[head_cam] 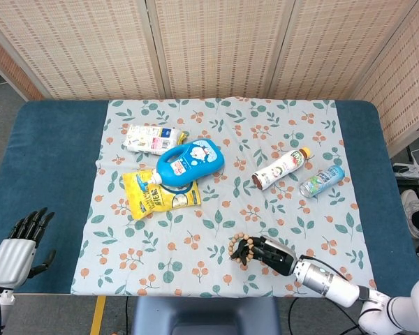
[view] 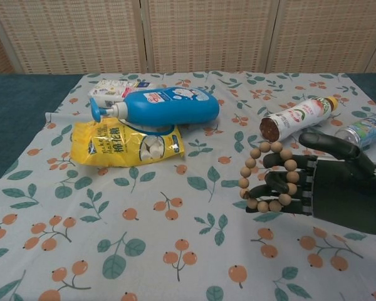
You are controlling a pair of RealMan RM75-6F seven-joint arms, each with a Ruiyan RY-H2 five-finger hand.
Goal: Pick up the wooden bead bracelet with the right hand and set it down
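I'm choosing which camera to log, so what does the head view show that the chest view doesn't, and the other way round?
Only the head view shows the left hand, open and idle off the table's near left corner, and the full blue table around the floral cloth. Only the chest view shows up close how the wooden bead bracelet loops around the fingers of the right hand, above the cloth. Both show that hand holding the bracelet, the blue pump bottle, the yellow snack bag, the two lying drink bottles and the folding screen behind.
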